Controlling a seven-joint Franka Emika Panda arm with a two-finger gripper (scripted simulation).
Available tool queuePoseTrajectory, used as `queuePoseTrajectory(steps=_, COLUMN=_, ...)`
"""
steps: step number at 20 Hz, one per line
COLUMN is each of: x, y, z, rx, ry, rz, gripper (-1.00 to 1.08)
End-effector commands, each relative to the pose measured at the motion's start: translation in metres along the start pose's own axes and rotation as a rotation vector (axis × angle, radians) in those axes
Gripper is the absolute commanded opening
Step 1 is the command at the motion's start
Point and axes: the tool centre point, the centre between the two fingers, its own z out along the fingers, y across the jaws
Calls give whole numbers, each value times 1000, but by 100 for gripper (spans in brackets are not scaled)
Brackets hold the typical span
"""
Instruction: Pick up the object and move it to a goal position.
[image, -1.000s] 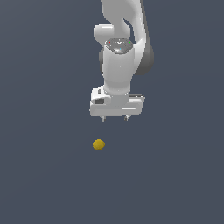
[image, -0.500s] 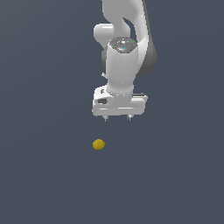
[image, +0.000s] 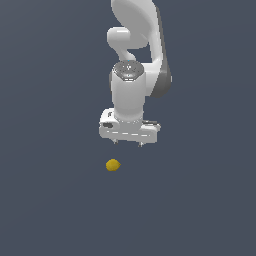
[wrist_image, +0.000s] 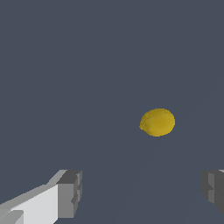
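The object is a small yellow lemon-like lump (image: 113, 165) lying on the dark grey floor. In the exterior view it sits below and a little to the exterior view's left of my gripper (image: 128, 143). My gripper points down, with its jaws wide apart and nothing between them. It hangs above the floor, apart from the lemon. In the wrist view the lemon (wrist_image: 157, 122) lies ahead of the two grey fingertips (wrist_image: 70, 194), beyond the gap between them and nearer the fingertip at the frame's edge (wrist_image: 213, 189).
The white arm (image: 137, 60) rises behind the gripper toward the top of the exterior view. The plain dark grey floor (image: 50, 200) fills everything else in view.
The gripper has moved toward the exterior view's left and slightly down, closer to the lemon. The lemon has not moved. The jaws stay open.
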Motion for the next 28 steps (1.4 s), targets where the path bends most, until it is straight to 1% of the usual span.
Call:
queuePoseTrajectory(steps=1, x=6, y=9, z=14, rx=0, ry=-10, rz=76, gripper=100)
queuePoseTrajectory(steps=8, x=21, y=39, z=58, rx=-6, ry=-38, rz=318, gripper=100)
queuePoseTrajectory(steps=14, x=27, y=58, z=85, rx=-15, ry=-51, rz=458, gripper=100)
queuePoseTrajectory(steps=20, x=29, y=67, z=98, rx=-21, ry=-58, rz=527, gripper=100)
queuePoseTrajectory(steps=28, x=29, y=68, z=105, rx=-22, ry=-59, rz=531, gripper=100)
